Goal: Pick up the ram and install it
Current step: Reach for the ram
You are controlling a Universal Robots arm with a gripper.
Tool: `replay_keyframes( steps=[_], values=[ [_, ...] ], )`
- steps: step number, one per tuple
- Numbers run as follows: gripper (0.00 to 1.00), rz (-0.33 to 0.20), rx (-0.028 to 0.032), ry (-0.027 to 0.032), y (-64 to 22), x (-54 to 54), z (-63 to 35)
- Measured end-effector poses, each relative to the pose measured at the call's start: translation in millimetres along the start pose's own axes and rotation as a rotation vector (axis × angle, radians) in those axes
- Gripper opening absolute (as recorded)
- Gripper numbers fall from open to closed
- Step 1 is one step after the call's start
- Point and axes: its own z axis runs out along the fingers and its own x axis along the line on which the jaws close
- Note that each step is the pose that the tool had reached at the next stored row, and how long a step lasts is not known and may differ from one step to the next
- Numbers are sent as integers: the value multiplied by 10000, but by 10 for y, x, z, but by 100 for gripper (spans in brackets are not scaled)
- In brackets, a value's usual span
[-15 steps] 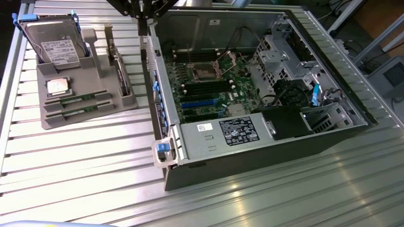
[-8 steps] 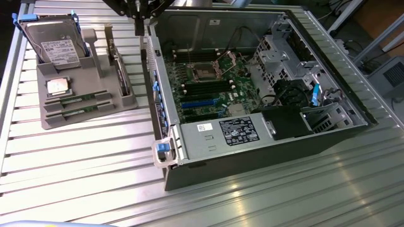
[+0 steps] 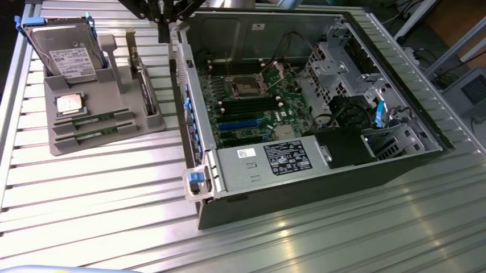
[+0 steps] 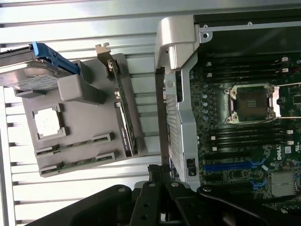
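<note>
The gripper (image 4: 159, 170) is closed and holds nothing, poised over the case (image 3: 304, 190) wall at the exterior view's top. The ram (image 3: 99, 119) and its twin (image 3: 102, 135) lie in tray (image 3: 65, 147) slots at that view's left.

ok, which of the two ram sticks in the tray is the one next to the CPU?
The inner ram, in the slot right beside the CPU; the outer ram lies one slot further, along the tray edge.

Bright overhead light; white glare streaks on ribbed metal table (image 3: 114, 187); computer case (image 3: 227, 34) interior dim, shadowed.
</note>
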Motion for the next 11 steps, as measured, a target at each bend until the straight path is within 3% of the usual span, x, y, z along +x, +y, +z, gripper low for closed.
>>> replay_keyframes(
  steps=[11],
  values=[
    [11, 0, 1, 1, -6, 77, -2]
  ],
)
